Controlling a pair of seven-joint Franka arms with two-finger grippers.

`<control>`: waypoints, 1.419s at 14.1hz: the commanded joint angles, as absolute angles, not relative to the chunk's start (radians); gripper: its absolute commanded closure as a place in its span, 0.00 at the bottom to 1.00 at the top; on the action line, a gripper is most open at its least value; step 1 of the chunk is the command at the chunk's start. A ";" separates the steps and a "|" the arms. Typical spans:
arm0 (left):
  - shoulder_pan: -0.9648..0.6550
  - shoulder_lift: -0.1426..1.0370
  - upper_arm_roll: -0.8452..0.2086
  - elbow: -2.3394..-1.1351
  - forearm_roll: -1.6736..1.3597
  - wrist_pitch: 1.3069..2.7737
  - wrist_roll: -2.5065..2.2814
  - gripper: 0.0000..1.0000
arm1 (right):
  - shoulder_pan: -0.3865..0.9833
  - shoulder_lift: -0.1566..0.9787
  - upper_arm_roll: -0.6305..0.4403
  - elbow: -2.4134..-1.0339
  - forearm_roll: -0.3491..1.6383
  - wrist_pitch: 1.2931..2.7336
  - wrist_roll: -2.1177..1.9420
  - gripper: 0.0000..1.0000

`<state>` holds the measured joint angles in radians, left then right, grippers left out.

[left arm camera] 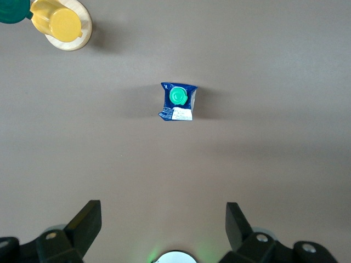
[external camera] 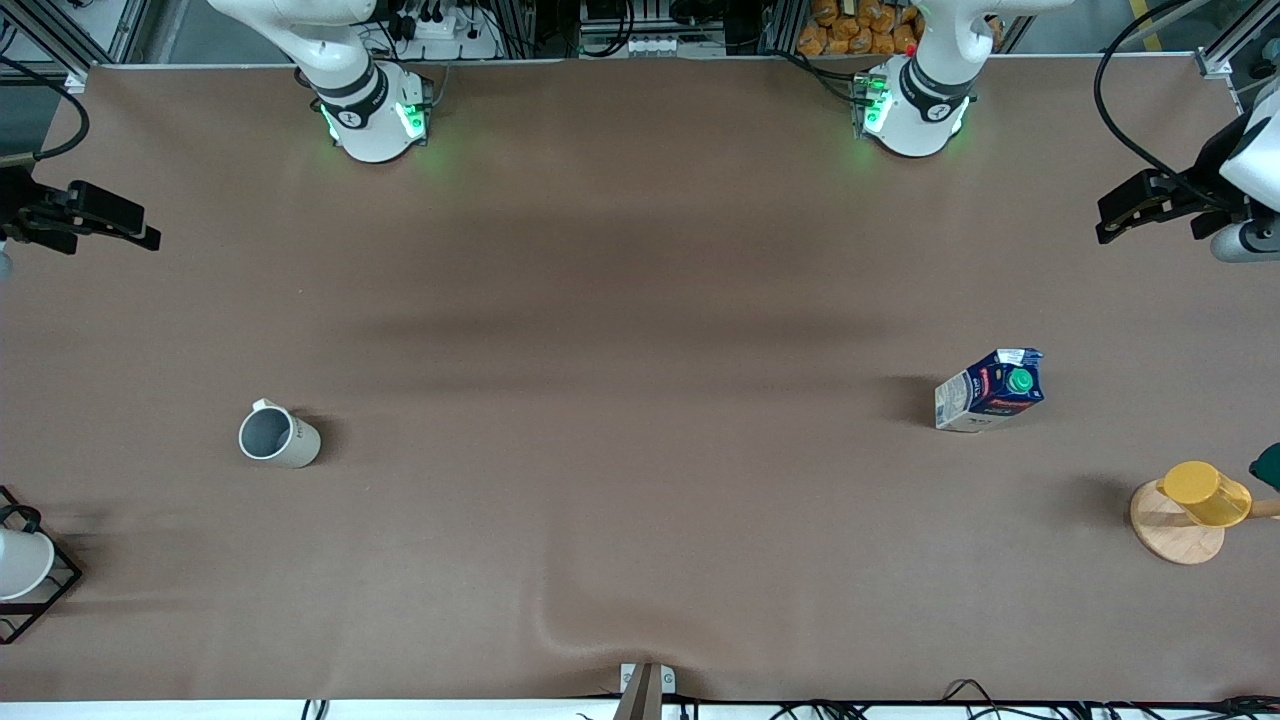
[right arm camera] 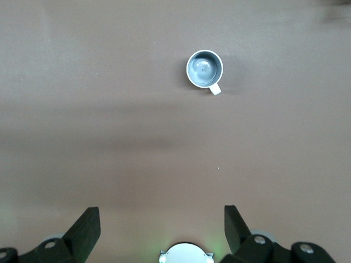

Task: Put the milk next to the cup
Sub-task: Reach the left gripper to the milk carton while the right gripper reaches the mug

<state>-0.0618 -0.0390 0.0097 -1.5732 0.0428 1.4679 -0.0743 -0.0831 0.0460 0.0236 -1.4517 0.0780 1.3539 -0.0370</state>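
The milk (external camera: 990, 390), a dark-blue carton with a green cap, stands upright on the brown table toward the left arm's end; it also shows in the left wrist view (left arm camera: 177, 101). The cup (external camera: 278, 437), off-white with a grey inside, stands upright toward the right arm's end, a little nearer to the front camera than the milk; it also shows in the right wrist view (right arm camera: 204, 69). My left gripper (external camera: 1110, 225) (left arm camera: 163, 219) is open and empty, high over the table. My right gripper (external camera: 140, 232) (right arm camera: 162, 222) is open and empty, also held high.
A yellow cup (external camera: 1205, 493) sits on a round wooden disc (external camera: 1170, 535) at the left arm's end, with a dark-green thing (external camera: 1268, 465) beside it. A white cup (external camera: 20, 565) in a black wire rack stands at the right arm's end. Brown table between milk and cup.
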 commanded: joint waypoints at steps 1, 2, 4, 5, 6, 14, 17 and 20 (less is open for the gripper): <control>-0.058 -0.034 0.015 -1.557 0.023 1.460 -0.052 0.00 | -0.077 0.020 0.023 -1.471 0.075 1.353 0.055 0.00; -0.057 -0.034 0.020 -1.557 0.023 1.447 -0.054 0.00 | -0.077 0.021 0.025 -1.471 0.075 1.354 0.058 0.00; -0.052 -0.025 0.023 -1.545 0.026 1.437 -0.049 0.00 | -0.077 0.021 0.025 -1.471 0.068 1.355 0.058 0.00; -0.040 -0.008 0.021 -1.551 0.020 1.437 -0.045 0.00 | -0.077 0.021 0.025 -1.471 0.066 1.355 0.057 0.00; -0.037 0.011 0.020 -1.563 0.020 1.453 -0.044 0.00 | -0.072 0.021 0.023 -1.471 0.064 1.359 0.055 0.00; -0.046 0.124 0.012 -1.808 -0.017 1.829 -0.066 0.00 | -0.087 0.057 0.029 -1.471 0.064 1.365 0.051 0.00; -0.041 0.178 0.012 -1.855 -0.003 1.924 -0.048 0.00 | -0.087 0.103 0.028 -1.471 0.064 1.400 0.051 0.00; -0.037 0.253 0.012 -1.851 -0.003 1.979 -0.040 0.00 | -0.089 0.159 0.028 -1.471 0.064 1.443 0.051 0.00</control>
<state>-0.0433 0.2105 0.0145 -1.8544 0.0026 1.9396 -0.0681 -0.0822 0.1235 0.0225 -1.4754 0.0756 1.4143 0.0346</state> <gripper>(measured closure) 0.000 0.000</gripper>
